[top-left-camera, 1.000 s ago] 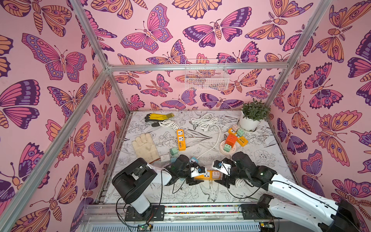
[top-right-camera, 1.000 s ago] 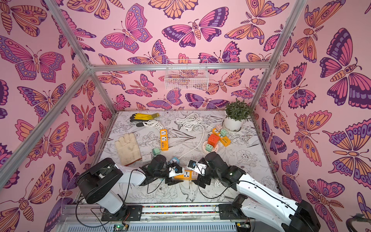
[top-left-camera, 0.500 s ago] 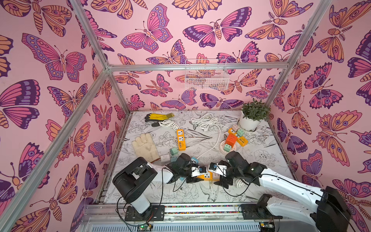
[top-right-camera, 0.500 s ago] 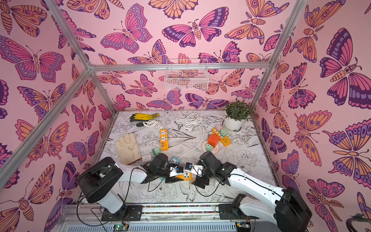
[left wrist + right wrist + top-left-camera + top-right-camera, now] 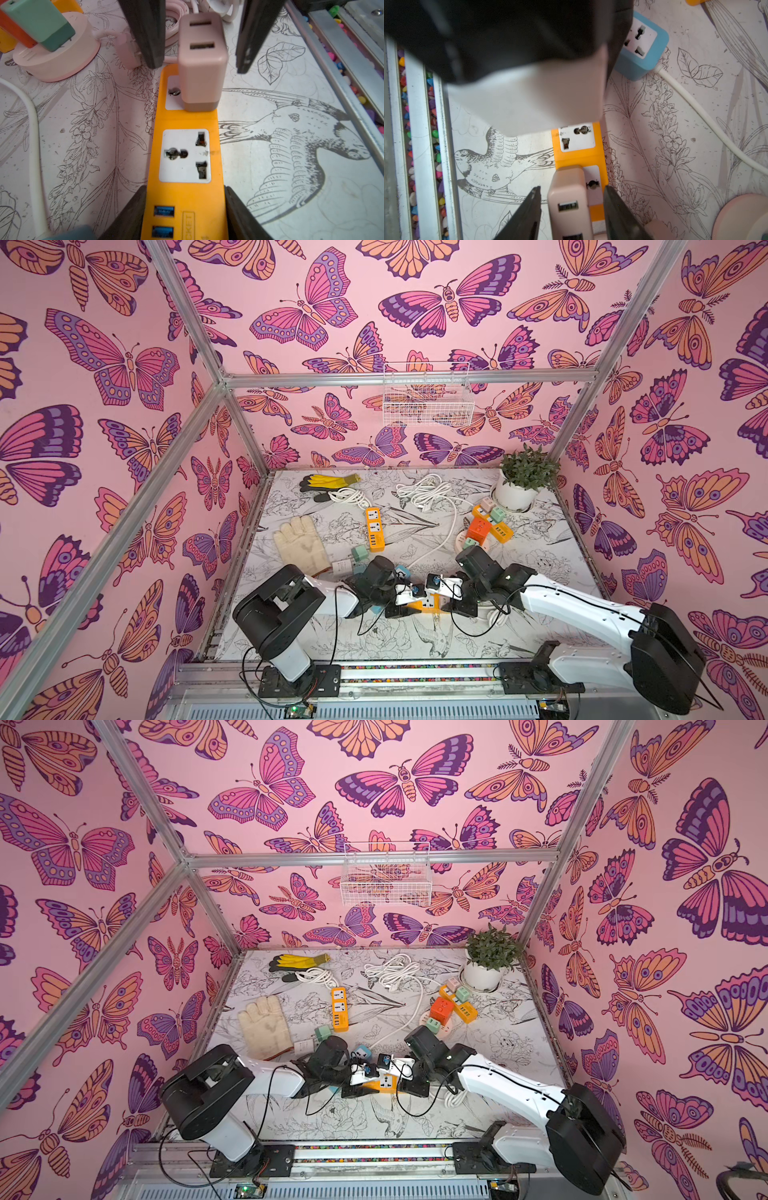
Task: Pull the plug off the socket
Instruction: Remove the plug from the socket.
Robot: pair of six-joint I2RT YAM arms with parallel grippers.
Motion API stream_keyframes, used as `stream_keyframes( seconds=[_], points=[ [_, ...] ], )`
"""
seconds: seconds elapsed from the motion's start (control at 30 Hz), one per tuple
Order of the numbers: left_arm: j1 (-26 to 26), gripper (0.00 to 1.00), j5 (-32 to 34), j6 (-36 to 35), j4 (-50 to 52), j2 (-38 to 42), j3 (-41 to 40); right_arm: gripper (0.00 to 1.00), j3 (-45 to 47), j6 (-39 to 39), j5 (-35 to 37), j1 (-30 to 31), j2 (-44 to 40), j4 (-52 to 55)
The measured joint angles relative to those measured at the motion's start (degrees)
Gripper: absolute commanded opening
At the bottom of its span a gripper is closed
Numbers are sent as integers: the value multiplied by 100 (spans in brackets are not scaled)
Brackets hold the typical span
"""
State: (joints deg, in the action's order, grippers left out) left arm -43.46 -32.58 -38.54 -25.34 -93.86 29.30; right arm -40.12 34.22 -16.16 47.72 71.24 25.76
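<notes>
An orange socket strip [image 5: 187, 120] lies flat near the table's front edge, seen in both top views [image 5: 428, 603] [image 5: 384, 1082]. A pink plug block [image 5: 201, 79] with two USB slots stands in its end outlet. My left gripper [image 5: 185, 199] is shut on the strip's USB end, both fingers pressed to its sides. My right gripper [image 5: 572, 189] straddles the pink plug [image 5: 566, 197], open, with a gap showing on each side. In the top views the wrist cameras hide the plug.
A blue socket cube [image 5: 641, 45] with a white cable lies close behind the strip. A round pink socket base [image 5: 56, 56] carrying green and orange adapters sits beside the right arm. Farther back are a second orange strip [image 5: 374, 529], gloves [image 5: 301, 545] and a potted plant [image 5: 519, 485]. The metal front rail [image 5: 342, 52] runs close by.
My right arm has come down at the strip's end, and its fingers now sit on either side of the pink plug. The left arm has stayed on the strip.
</notes>
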Motion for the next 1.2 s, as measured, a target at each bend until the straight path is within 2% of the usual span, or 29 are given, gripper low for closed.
stream_keyframes(
  seconds=[0.73,1.0,1.2],
  points=[
    [188,49,37,-68,26,125,-98,45,151,105,-173,-190,-72,-37],
    [195,48,-9,-155,44,129,-98,29,151,264,-190,-227,-70,-98],
    [199,48,0,-142,15,129,-94,27,125,273,-688,-708,7,-37]
  ],
)
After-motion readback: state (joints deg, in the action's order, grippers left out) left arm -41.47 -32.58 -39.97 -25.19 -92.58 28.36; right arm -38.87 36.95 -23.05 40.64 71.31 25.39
